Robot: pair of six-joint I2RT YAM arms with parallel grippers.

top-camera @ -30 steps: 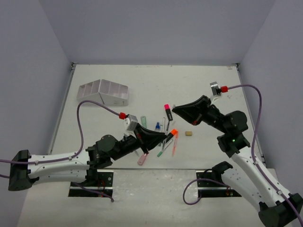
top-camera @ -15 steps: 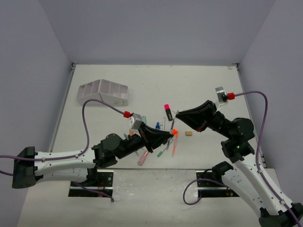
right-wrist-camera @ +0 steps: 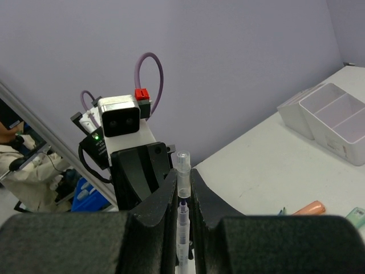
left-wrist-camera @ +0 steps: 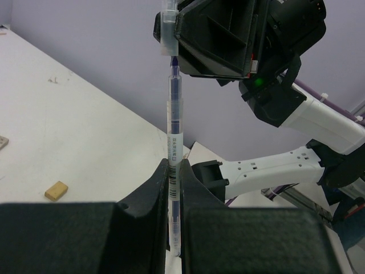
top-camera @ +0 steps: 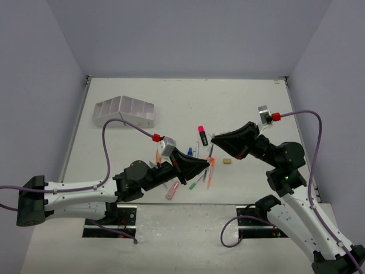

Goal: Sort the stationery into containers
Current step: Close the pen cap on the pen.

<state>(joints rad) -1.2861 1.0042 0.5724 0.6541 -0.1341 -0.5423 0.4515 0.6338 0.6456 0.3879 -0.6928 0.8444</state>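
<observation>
Nothing shows inside the white organiser (top-camera: 140, 120) at the far left of the surface (top-camera: 256, 103), so by my reading the sorting has hardly begun. Toward the middle, the left gripper (left-wrist-camera: 174, 171) is clenched on the barrel of a clear pen (left-wrist-camera: 174, 125), holding it up off the surface and pointing it at the other arm. Below and around it lie loose pieces: a blue-capped bottle (top-camera: 190, 153), a pink highlighter (top-camera: 202, 135) and an orange marker (top-camera: 210, 176). The right gripper (right-wrist-camera: 183, 188) is pinched on the pen's clear cap (right-wrist-camera: 183, 162), with the purple tip just outside it. Whether the cap is going on or coming off cannot be told. A tan eraser (top-camera: 227, 161) lies just right of the heap. Every piece has yet to reach a compartment.
</observation>
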